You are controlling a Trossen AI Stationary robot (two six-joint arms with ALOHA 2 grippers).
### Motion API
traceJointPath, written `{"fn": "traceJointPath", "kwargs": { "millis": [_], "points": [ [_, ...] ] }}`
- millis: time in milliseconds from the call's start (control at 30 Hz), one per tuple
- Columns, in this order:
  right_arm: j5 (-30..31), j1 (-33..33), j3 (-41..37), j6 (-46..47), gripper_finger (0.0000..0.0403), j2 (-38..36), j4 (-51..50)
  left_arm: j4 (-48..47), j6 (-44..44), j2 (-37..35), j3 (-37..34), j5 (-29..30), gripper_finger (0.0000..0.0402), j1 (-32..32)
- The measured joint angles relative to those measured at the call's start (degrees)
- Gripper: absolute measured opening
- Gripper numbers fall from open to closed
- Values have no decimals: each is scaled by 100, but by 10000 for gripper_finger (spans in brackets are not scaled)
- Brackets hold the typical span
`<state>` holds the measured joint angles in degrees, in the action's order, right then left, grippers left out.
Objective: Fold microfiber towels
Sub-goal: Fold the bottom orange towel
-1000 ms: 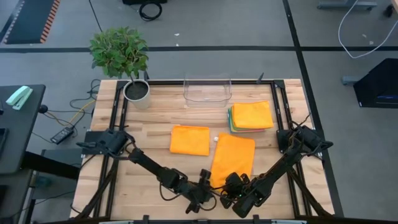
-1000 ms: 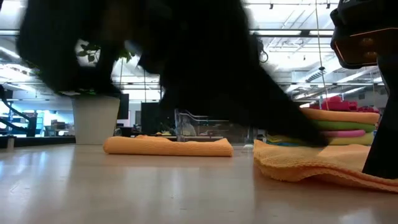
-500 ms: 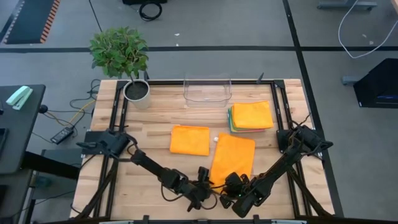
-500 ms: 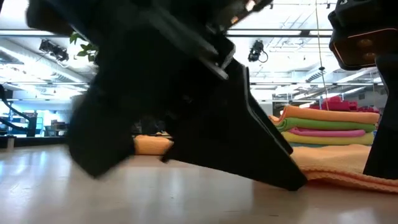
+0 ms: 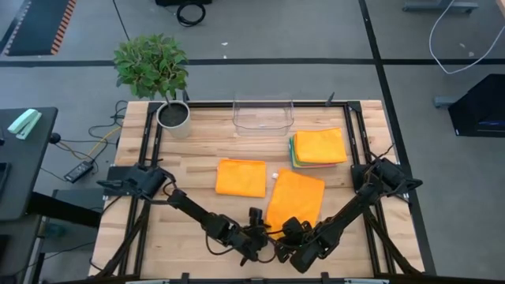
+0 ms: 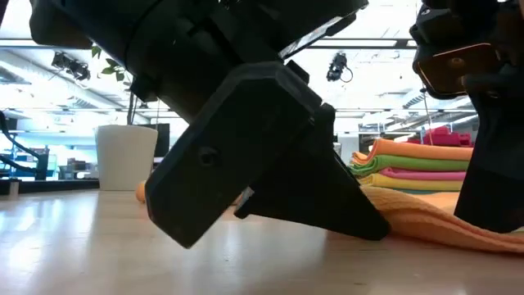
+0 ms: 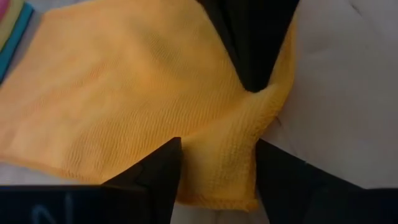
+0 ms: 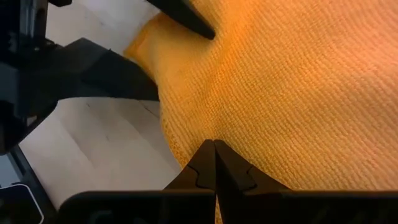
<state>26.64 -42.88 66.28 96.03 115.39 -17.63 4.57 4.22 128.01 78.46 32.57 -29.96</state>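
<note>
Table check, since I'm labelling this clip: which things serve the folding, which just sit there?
Job:
flat orange microfiber towel, both grippers at its near edge
left gripper
right gripper
folded orange towel
coloured towel stack

Idle:
clear plastic bin
potted green plant

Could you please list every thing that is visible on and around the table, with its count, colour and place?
Flat towel: one, orange, near middle of the table, its near edge at both end effectors.
Folded towel: one, orange, table centre.
Towel stack: one, orange on top, green, pink and yellow beneath, far right.
Plastic bin: one, clear, far edge.
Potted plant: one, green in a white pot, far left corner.
Table: one, light wood.
Left end effector: dark, open around the towel's corner.
Right end effector: dark, shut on the towel's edge.
</note>
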Motion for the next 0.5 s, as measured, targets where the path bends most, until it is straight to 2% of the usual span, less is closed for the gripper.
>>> {"fn": "traceJointPath", "kwargs": {
  "millis": [100,167,333,500],
  "points": [
    [-112,3,7,9,3,0,-1,-134,163,-19,-2,18,187,4],
    [-129,-7,11,23,3,-2,-17,-234,122,-83,-23,254,176,-71],
    [-131,-32,16,143,3,-2,-63,-1003,-16,-175,287,1551,131,-292],
    [-146,-32,18,148,3,-4,-70,-1861,89,-199,620,1630,81,-299]
  ]
}}
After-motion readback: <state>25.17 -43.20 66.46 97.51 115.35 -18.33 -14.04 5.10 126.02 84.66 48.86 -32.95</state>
